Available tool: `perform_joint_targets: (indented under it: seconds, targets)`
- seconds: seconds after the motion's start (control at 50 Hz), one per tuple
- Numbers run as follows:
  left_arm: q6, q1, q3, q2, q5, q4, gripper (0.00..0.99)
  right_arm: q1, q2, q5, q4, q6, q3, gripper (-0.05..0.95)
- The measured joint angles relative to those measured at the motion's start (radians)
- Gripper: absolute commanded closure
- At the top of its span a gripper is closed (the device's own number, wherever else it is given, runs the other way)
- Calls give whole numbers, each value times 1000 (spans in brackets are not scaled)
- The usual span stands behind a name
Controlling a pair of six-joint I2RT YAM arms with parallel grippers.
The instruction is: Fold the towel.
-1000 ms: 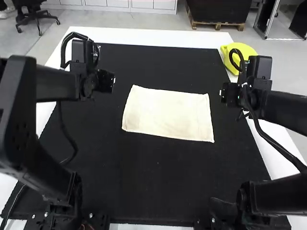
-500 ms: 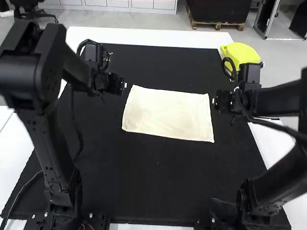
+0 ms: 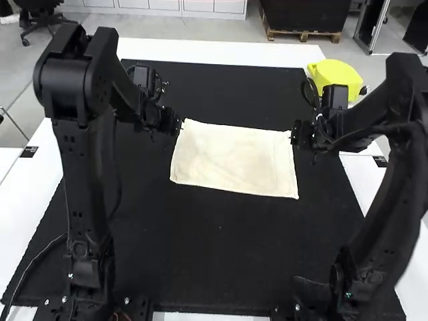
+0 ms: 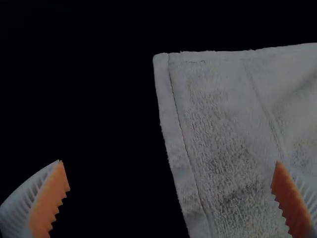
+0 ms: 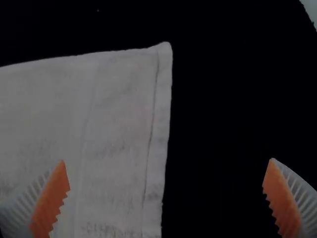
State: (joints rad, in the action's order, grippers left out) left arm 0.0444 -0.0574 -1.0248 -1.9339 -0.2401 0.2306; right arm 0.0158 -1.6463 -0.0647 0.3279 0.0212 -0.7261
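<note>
The cream towel (image 3: 233,159) lies spread flat on the black mat. In the high view my left gripper (image 3: 179,126) is at the towel's far left corner, and my right gripper (image 3: 293,136) is at its far right corner. The left wrist view has my left gripper (image 4: 171,173) open, with the side hem of the towel (image 4: 228,134) between its wide-set fingers. My right gripper (image 5: 166,173) is likewise open around the opposite side hem of the towel (image 5: 114,124). Neither gripper holds cloth.
The black mat (image 3: 200,261) covers most of the white table (image 3: 214,51). A yellow object (image 3: 331,73) stands at the back right, behind the right arm. A cable runs over the mat beside the left arm's base.
Both grippers have moved inward, the left one rightward and the right one leftward, reaching the towel's far corners. The towel has kept its place.
</note>
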Motion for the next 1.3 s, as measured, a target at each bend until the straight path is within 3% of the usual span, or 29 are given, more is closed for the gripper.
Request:
perform_joint_targets:
  seconds: [0.32, 0.62, 1.3]
  targets:
    - [14, -26, -70, -92, 0, 1, 39, -12, -137, 0, 41, -15, -66, -3]
    - [23, -26, -82, -128, 2, 50, 39, -51, -216, 0, 66, -22, -142, -5]
    - [23, -32, -164, -225, 5, 44, 44, -53, -375, 2, 101, -23, -219, -7]
